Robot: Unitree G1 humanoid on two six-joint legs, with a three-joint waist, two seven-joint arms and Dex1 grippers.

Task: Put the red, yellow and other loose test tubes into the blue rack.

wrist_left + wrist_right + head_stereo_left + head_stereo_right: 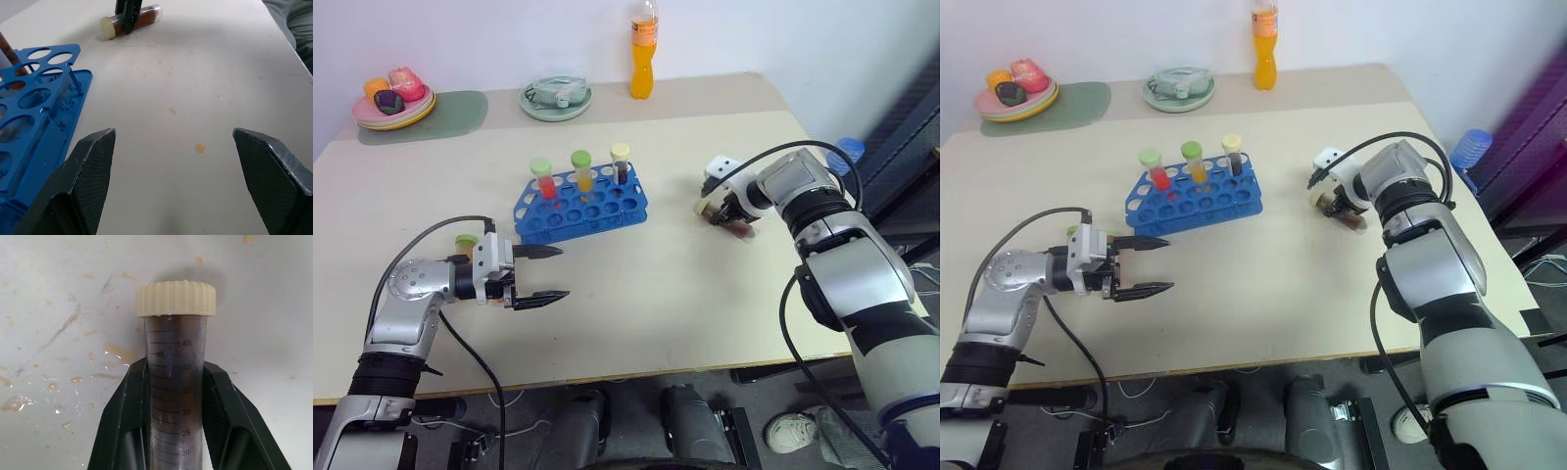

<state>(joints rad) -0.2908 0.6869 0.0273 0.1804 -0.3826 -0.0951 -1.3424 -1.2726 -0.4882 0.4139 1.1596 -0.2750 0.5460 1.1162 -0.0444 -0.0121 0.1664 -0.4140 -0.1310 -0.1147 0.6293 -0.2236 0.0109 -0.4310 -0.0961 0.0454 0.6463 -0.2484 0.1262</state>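
Beige table (705, 284), tube (176, 382) marked "mL", 45–20

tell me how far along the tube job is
Done: three capped tubes stand in the blue rack, red, yellow and a dark one. In hand: the right gripper has its fingers against a dark cream-capped tube lying on the table. Left: racking it. The left gripper hangs open and empty.

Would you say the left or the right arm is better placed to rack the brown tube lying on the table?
Right: its claw already straddles the brown tube, while the left claw hangs open near the rack.
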